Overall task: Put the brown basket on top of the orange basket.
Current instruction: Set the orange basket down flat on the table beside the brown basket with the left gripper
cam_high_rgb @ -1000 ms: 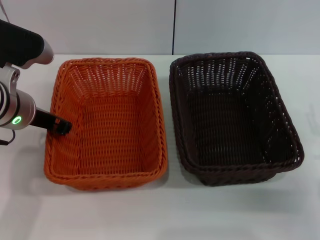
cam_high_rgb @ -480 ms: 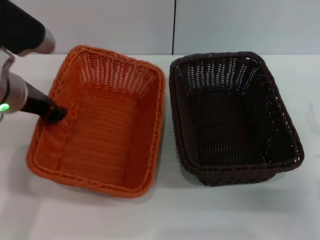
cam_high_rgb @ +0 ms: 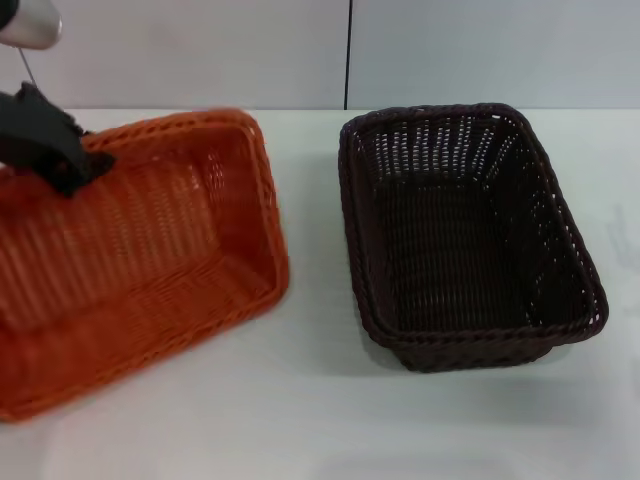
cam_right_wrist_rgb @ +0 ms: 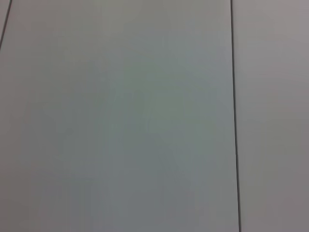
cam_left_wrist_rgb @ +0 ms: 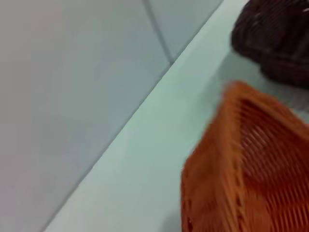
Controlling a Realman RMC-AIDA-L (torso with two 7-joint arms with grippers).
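The orange basket (cam_high_rgb: 140, 260) is lifted and tilted at the left of the head view, its open side facing right and forward. My left gripper (cam_high_rgb: 75, 165) is shut on its far left rim and holds it up. The orange basket also shows in the left wrist view (cam_left_wrist_rgb: 251, 164). The brown basket (cam_high_rgb: 460, 235) stands upright on the white table at the right, apart from the orange one; a corner of it shows in the left wrist view (cam_left_wrist_rgb: 275, 38). My right gripper is out of view; its wrist view shows only a wall.
The white table (cam_high_rgb: 320, 420) runs under both baskets, with a grey panelled wall (cam_high_rgb: 450, 50) behind its far edge. A bare strip of table lies between the two baskets.
My left gripper has risen with the orange basket's rim, lifting and tipping the basket and swinging it leftward. The brown basket has not moved.
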